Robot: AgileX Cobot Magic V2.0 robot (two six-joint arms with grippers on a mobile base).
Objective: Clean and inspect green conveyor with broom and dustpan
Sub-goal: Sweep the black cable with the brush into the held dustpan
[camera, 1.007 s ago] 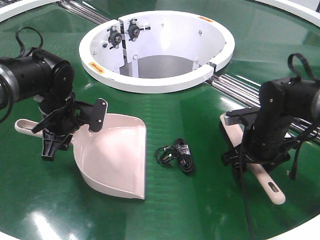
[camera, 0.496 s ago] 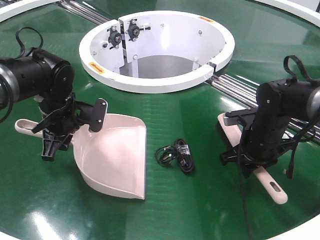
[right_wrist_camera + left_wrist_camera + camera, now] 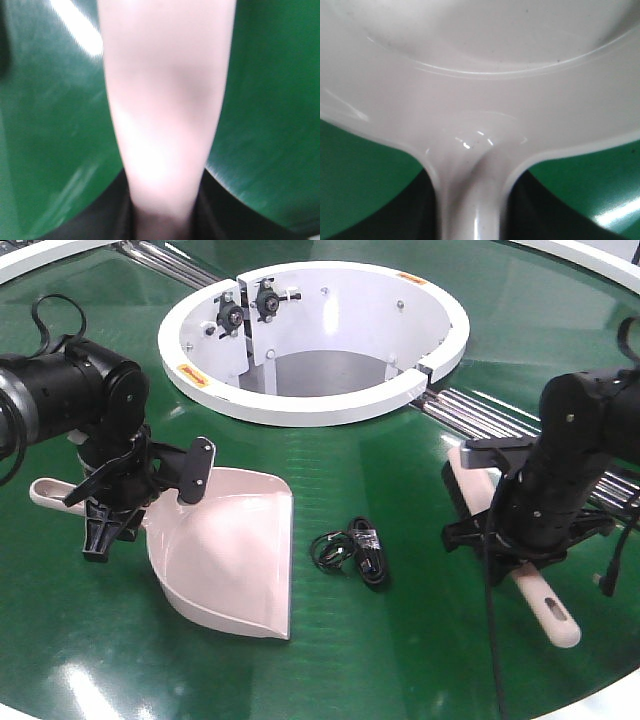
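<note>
The green conveyor (image 3: 400, 650) fills the front view. On its left lies the pale pink dustpan (image 3: 235, 560), mouth toward the right. My left gripper (image 3: 108, 508) is shut on its handle, whose end (image 3: 42, 490) sticks out to the left. In the left wrist view the dustpan (image 3: 480, 75) narrows into the handle between my dark fingers (image 3: 417, 212). On the right, my right gripper (image 3: 522, 538) is shut on the broom (image 3: 548, 608), which lies slanted over the belt. The right wrist view shows the broom (image 3: 165, 100), blurred, running away from the gripper (image 3: 162, 215).
A small bundle of black cable (image 3: 355, 550) lies on the belt between dustpan and broom. The white central ring (image 3: 315, 405) stands at the back, around an open well. Silver roller seams (image 3: 480, 405) run out from it behind the right arm.
My right gripper has closed on the broom and risen a little. The left arm and dustpan have not moved.
</note>
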